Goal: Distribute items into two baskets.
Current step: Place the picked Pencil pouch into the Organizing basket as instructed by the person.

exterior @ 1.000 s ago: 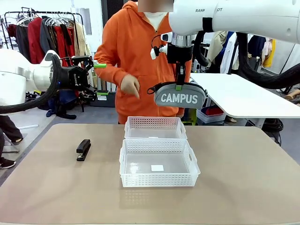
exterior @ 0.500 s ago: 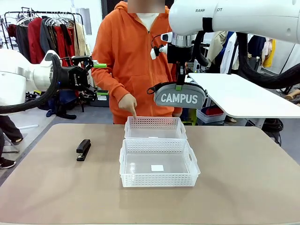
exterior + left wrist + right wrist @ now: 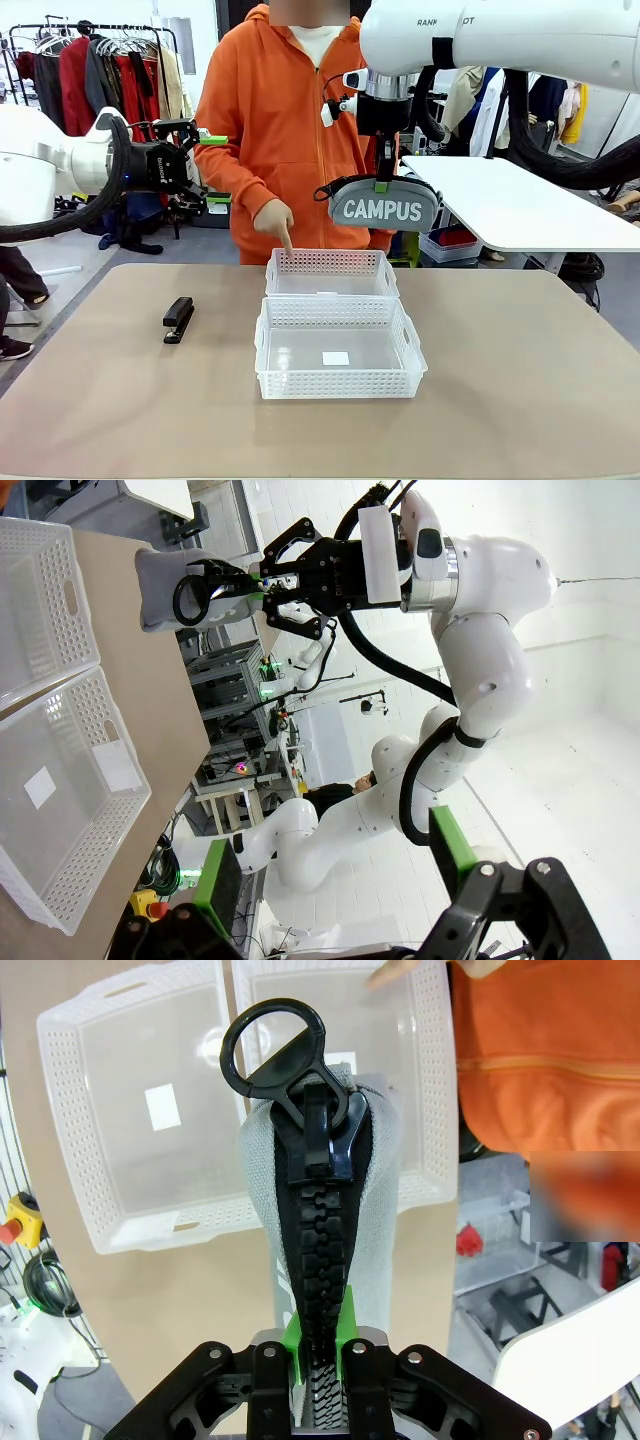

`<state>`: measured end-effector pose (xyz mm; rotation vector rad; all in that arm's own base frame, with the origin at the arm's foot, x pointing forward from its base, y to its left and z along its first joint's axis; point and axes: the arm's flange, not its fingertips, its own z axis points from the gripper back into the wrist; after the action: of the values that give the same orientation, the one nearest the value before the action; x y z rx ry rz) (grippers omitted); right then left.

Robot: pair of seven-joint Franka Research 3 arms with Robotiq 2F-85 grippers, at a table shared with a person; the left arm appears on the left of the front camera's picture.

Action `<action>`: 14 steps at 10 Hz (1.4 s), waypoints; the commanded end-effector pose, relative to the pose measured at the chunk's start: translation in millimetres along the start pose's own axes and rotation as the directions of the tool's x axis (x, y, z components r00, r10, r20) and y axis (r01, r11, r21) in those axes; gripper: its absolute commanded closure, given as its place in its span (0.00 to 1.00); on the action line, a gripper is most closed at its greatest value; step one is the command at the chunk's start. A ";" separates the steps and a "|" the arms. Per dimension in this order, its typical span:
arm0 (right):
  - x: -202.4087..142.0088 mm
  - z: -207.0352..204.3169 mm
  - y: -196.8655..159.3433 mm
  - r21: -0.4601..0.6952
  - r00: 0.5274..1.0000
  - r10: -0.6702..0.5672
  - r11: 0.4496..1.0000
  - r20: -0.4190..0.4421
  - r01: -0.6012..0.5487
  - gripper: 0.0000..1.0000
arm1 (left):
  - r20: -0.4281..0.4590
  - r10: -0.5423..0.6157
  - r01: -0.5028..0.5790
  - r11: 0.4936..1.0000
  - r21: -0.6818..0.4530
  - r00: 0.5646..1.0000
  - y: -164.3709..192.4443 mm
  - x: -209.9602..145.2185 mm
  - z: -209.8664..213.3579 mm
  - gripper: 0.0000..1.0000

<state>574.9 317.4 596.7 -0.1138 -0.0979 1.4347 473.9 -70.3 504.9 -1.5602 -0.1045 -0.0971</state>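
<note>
Right gripper (image 3: 380, 186) is clamped fully down on the top seam of the CAMPUS pouch (image 3: 385, 206). It grips mid-length, so the pouch hangs level with the lettering facing me. In the right wrist view the green pads pinch either side of the zip track, with the pull ring pointing away from the gripper. The hold looks centred, so I expect little swing.

The pouch is airborne, well above the desk (image 3: 520, 380), at about 1 o'clock from the far basket (image 3: 330, 262). The wrist camera looks down past it onto both baskets.

The person's hand (image 3: 274, 218) points one finger down at the far basket's 11 o'clock corner. I read that as the call for where the pouch goes. That suits the high carry: it clears the flared rim before lowering.

Left gripper (image 3: 212, 168) is spread wide and holds nothing. It's parked high out at 9 o'clock, off the desk edge, clear of the right arm's path.

The stapler (image 3: 179, 319) lies flat on the desk at 9 o'clock of the near basket (image 3: 338, 383), well apart from it. It's on the left arm's side, so probably that arm's pick.

The baskets sit rim to rim, both empty, and the near one has a label on its floor.
</note>
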 end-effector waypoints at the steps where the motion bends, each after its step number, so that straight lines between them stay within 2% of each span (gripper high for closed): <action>1: 0.3 3.1 0.0 -0.007 1.000 0.001 1.000 0.002 -0.001 1.00 | 0.003 -0.003 0.003 1.000 -0.001 1.000 -1.6 -0.1 1.2 0.00; 2: 0.0 0.0 0.0 0.000 1.000 0.000 1.000 0.000 0.000 1.00 | 0.003 -0.003 0.003 1.000 -0.001 1.000 -1.6 -0.1 1.2 0.00; 5: 26.6 -31.8 -7.0 -0.027 0.995 0.100 0.995 0.022 -0.099 1.00 | 0.003 -0.003 0.003 1.000 -0.001 1.000 -1.6 -0.1 1.2 0.00; 11: 65.1 -115.2 -20.2 0.015 0.987 0.158 0.987 0.011 -0.158 1.00 | 0.003 -0.003 0.003 1.000 -0.001 1.000 -1.6 -0.1 1.2 0.00; 14: 73.1 -144.2 -18.4 0.034 0.990 0.141 0.989 0.017 -0.142 1.00 | 0.003 -0.003 0.003 1.000 -0.001 1.000 -1.6 -0.1 1.2 0.00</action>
<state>615.2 378.7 449.0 -0.0580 -0.0641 1.5655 473.9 -70.3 504.9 -1.5602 -0.1046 -0.0971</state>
